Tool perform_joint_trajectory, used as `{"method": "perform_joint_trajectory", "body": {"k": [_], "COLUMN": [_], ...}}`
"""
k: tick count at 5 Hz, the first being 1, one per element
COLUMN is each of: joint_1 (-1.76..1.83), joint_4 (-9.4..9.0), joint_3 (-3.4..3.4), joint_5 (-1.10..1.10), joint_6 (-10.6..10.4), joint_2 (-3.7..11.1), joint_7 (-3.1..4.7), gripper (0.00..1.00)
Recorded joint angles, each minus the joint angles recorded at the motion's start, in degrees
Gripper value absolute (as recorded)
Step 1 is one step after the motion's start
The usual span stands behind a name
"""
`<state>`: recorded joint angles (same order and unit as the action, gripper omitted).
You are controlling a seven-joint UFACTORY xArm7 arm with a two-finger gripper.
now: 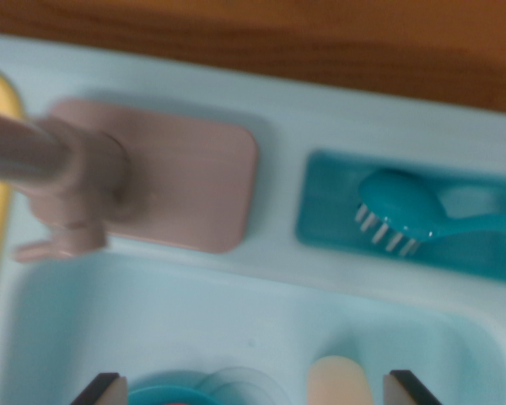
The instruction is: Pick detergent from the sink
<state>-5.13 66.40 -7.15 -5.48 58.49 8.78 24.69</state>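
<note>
Sink: a pale blue toy basin fills the lower half of the wrist view, its broad rim running across the middle; the camera looks down into it, blurred.
Wooden surface: brown, beyond the sink's far edge along the top.
Faucet base: a pink plate set on the rim, with the pink spout reaching out towards the wrist view's left.
Holder: a teal recess in the rim to the wrist view's right, shaped to keep its tool out of the basin.
Brush: teal with white bristles, lying in that recess, handle pointing right.
Gripper: only two dark-edged fingertips show at the bottom edge, well apart, so the jaws stand wide with nothing between them, seemingly ready to straddle something.
Detergent: probably the peach rounded top near the right fingertip, down in the basin; too blurred to be sure.
Blue object: a round teal shape beside the left fingertip, identity unclear.
</note>
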Motion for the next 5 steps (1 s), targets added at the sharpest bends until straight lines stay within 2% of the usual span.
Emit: {"method": "perform_joint_trajectory", "body": {"k": [1,2,3,4,5], "joint_1": [-0.47,-0.47,-0.90,-0.90,-1.29], "joint_4": [-2.00,-2.00,-3.84,-3.84,-5.49], "joint_3": [-0.36,-0.36,-0.68,-0.68,-0.98], "joint_5": [-0.55,-0.55,-1.06,-1.06,-1.52], "joint_6": [-2.4,-2.4,-4.6,-4.6,-6.6], "joint_2": [0.70,0.70,1.34,1.34,1.91], "joint_7": [1.82,1.82,3.50,3.50,5.00], "gripper": [0.00,0.00,0.00,0.00,0.00]}}
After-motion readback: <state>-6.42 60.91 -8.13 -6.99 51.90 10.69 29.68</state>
